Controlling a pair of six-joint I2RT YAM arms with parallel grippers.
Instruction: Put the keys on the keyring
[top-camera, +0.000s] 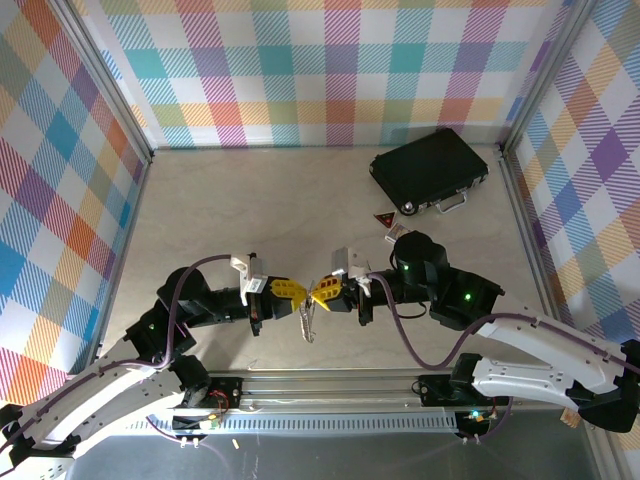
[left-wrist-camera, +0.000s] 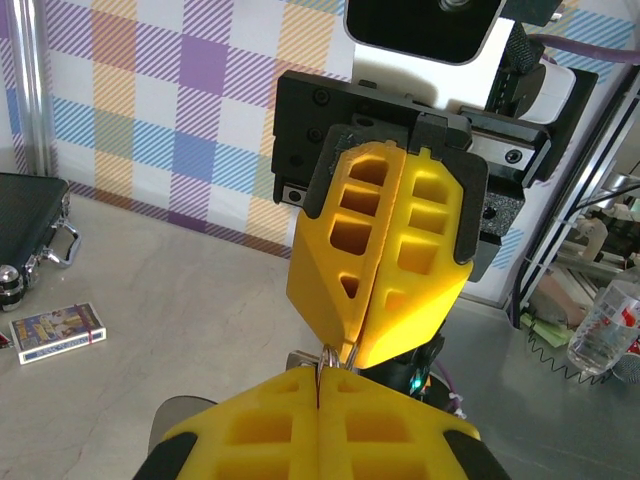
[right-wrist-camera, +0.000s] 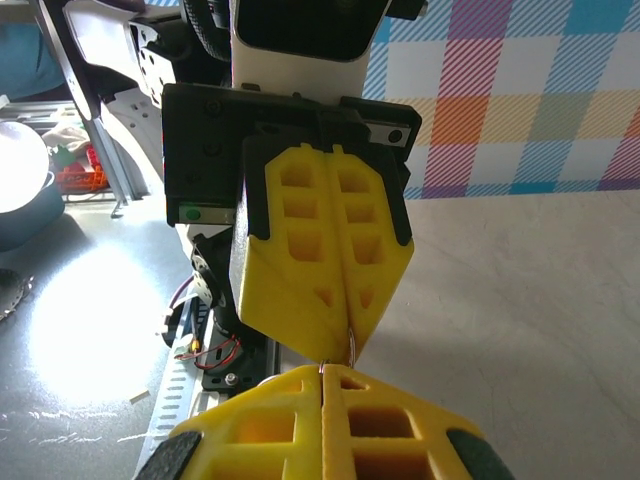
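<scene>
Near the table's (top-camera: 250, 200) near edge, tip to tip with fingers of left gripper (top-camera: 301, 293) and right gripper (top-camera: 316, 296) both clamped on the keyring (left-wrist-camera: 331, 356), with the keys (top-camera: 306, 322) hanging lengthwise straight down between, equally near either.

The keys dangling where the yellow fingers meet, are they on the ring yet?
Partly, it seems. Done: the keys appear to hang from the spot where the fingertips meet, so they have been picked up. In hand: the left fingers and right fingers are both shut, tip to tip, pinching a wire ring. Left: whether each key is fully threaded is too small to tell.
</scene>
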